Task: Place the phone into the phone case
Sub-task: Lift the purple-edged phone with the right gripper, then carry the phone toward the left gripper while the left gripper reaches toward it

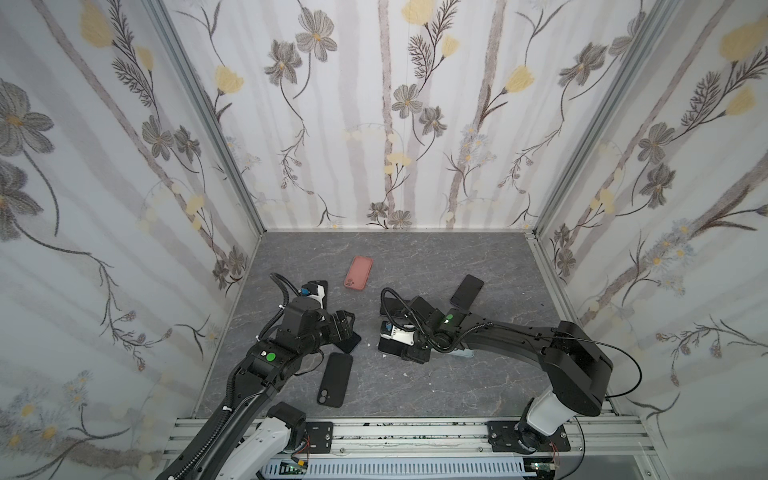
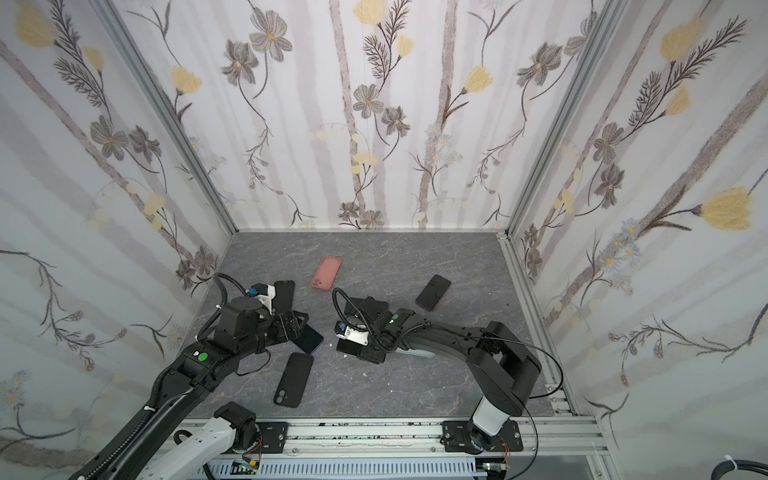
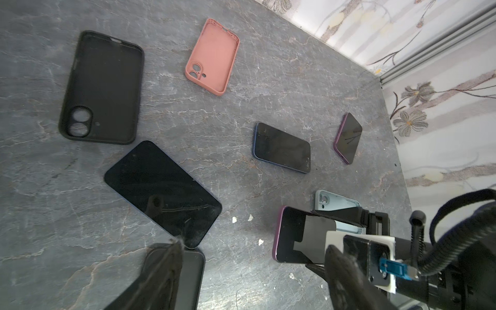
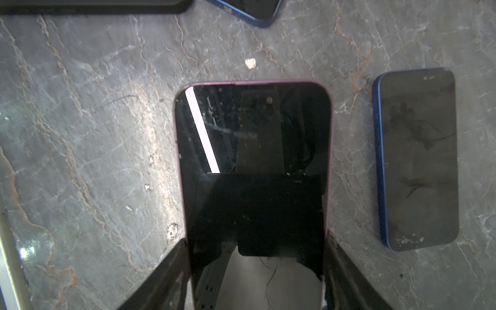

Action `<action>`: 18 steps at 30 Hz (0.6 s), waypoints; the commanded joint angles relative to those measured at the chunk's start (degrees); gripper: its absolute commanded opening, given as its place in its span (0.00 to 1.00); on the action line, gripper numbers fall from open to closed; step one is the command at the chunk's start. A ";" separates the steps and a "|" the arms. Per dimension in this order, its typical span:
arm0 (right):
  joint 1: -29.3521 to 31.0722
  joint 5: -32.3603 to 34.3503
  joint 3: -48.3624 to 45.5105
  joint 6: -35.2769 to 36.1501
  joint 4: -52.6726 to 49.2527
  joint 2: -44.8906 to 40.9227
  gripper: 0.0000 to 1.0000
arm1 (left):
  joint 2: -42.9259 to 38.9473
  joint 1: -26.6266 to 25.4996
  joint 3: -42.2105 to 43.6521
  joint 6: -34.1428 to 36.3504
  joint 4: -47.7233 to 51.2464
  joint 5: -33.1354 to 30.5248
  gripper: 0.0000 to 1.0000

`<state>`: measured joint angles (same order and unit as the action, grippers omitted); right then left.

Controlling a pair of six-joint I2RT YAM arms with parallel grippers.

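Grasp: purple-edged phone (image 4: 252, 134) clamped by its long edges in right fingers (image 4: 166, 273).
Phone screen-up, just beside pale blue case (image 3: 326, 200) on bench (image 3: 241, 107); left fingers (image 3: 163, 271) spread wide, empty.

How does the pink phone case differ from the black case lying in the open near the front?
Colour: the pink case is salmon, the black case matt black. Place: in both top views the pink case lies alone toward the back wall, the black case near the front, close to a dark phone. Shared: both lie flat, empty, hollow side up, camera cut-out toward the front.
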<state>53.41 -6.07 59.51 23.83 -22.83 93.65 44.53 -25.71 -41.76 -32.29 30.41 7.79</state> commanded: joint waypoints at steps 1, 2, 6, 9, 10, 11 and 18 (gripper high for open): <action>-0.77 -2.36 -0.31 -1.96 4.08 -1.84 0.44 | 1.11 0.05 0.49 -0.76 -4.93 6.37 0.81; -1.15 -2.48 -0.48 -2.44 4.62 -3.58 0.44 | 1.41 0.05 0.75 -1.37 -5.98 8.00 0.80; -2.49 -3.40 -1.36 -4.42 6.60 -6.95 0.44 | 2.23 0.07 2.41 -3.76 -11.98 15.16 0.80; -3.30 -3.73 -2.00 -5.79 7.59 -8.92 0.44 | 3.68 0.11 2.48 -5.10 -16.85 20.62 0.80; -3.46 -3.70 -2.15 -6.20 7.80 -9.37 0.44 | 4.42 0.14 2.22 -5.31 -18.12 22.37 0.80; -3.57 -3.56 -2.35 -6.71 8.19 -9.98 0.44 | 5.15 0.15 1.78 -5.41 -19.18 23.91 0.80; -4.26 -3.15 -4.11 -9.29 12.04 -13.16 0.44 | 10.41 0.08 -1.37 -5.37 -20.22 28.76 0.78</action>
<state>49.36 -8.62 55.81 16.51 -16.03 81.76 53.80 -25.71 -42.09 -37.10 13.06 32.64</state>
